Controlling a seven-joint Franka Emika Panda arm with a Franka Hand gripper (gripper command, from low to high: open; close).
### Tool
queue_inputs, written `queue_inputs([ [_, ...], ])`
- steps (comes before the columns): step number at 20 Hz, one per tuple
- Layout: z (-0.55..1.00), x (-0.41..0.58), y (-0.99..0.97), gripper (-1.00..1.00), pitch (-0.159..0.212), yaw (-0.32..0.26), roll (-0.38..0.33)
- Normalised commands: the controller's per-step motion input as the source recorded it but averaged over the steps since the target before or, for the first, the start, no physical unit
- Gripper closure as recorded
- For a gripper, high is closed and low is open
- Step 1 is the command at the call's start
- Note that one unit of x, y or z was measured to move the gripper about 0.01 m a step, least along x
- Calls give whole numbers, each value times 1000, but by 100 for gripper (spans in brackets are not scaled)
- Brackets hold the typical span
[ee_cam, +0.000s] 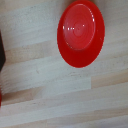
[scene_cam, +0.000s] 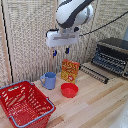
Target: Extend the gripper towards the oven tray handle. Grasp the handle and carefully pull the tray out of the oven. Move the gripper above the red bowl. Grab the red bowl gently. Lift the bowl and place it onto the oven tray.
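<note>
Gripper [scene_cam: 60,51] hangs above the red bowl [scene_cam: 69,90], jaws apart, holding nothing. Bowl sits on the worktop [scene_cam: 95,105] just before the cereal box [scene_cam: 70,70]. Descend straight, straddle one rim, close gently.

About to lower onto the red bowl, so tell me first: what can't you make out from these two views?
- Hand: the exterior view shows a wide finger gap; the wrist view doesn't show it.
- Red bowl: cut off by the wrist view's edge.
- Oven: cut off by the exterior view's right edge; interior too dark.
- Oven tray: its wires are blurred.
- Cereal box: print unreadable.
</note>
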Motion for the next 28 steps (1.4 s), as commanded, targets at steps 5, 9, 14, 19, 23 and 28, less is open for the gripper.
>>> queue_inputs([
  [5,22,-107,-1,-100,-11,217,-215],
  [9,71,-179,-133,-100,-28,226,-271],
  [14,76,-193,-138,-100,-34,223,-278],
  [19,31,-177,-147,-100,-42,216,-291],
  [23,0,-137,-164,-100,-31,195,-323],
  [28,-61,-42,-223,-100,-34,147,-371],
])
